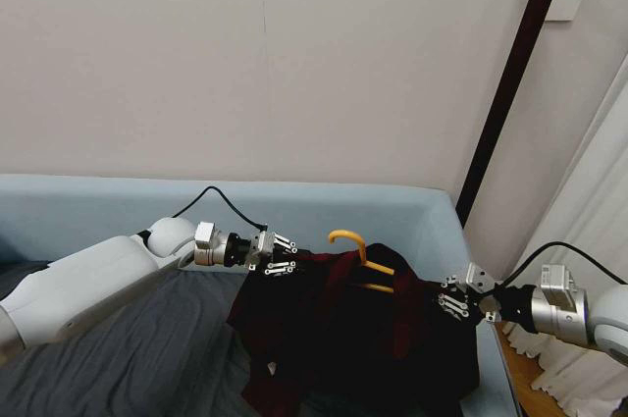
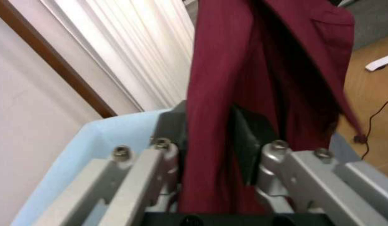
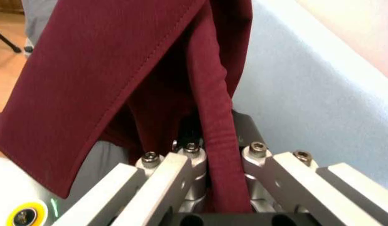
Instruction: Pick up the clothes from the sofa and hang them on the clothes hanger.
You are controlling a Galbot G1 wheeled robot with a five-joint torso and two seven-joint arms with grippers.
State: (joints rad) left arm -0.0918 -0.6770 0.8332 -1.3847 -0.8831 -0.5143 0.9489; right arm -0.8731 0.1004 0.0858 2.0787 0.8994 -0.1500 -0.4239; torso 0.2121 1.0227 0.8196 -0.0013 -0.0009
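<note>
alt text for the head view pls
The left gripper is open around one end and the right gripper clamps the other end of a dark red cloth garment above a pale blue sofa. A curved yellow hanger hook sticks up from it.

A plain pale wall (image 1: 294, 54) rises behind the left jaws and the right jaws. The back of a light blue sofa (image 1: 98, 203) runs across behind them at its foot. Below the left jaws lies the sofa's dark grey seat (image 1: 137, 348). Above the right jaws a dark brown wooden post (image 1: 510, 74) slants up against the wall, with a white pleated curtain (image 1: 594, 211) just beyond it. Under the right jaws, past the sofa's end, is a wooden floor (image 1: 525, 370). In the left wrist view a black cable (image 2: 372, 123) trails over that floor beyond the left jaws. The light is soft and even.
</note>
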